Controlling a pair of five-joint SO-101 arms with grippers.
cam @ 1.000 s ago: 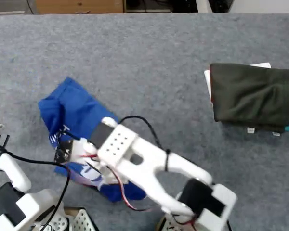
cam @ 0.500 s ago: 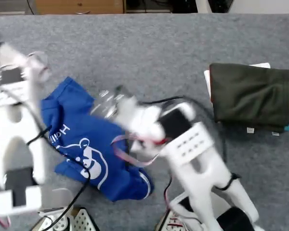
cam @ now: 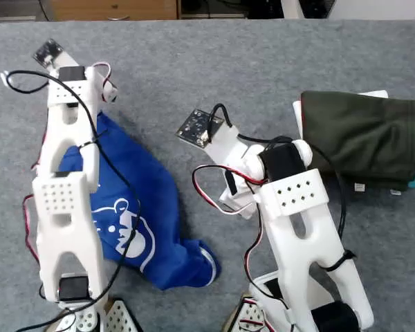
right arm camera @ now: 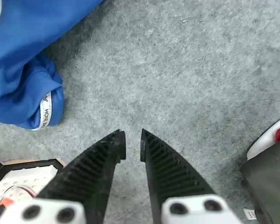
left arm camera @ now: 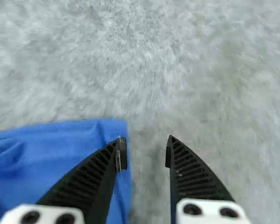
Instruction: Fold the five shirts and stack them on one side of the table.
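The blue shirt (cam: 159, 207) is seen on the left half of the grey table (cam: 263, 62), unfolded and crumpled, with its long axis laid diagonally – from the far left corner, under the left arm, down toward the near middle of the table. A white cartoon print (cam: 135, 232) is turned upward on it, and the end pointing toward the near middle is bunched into a rounded lump trimmed with a white stripe (cam: 206, 256); in the right wrist view a white label (right arm camera: 45, 109) is seen on that bunched end. The left gripper (left arm camera: 144, 148) is held at the shirt's far end with its jaws parted by a modest gap: one finger (left arm camera: 109, 161) is placed over the blue edge and the other over bare table, though it cannot be made out whether cloth is actually touched. The right gripper (right arm camera: 130, 139) is pointed down at bare table between the shirt and the stack, its jaws narrowly apart with nothing between them. On the right side of the table a stack of folded shirts (cam: 360, 138) is laid – dark olive on top, with white and teal edges showing beneath.
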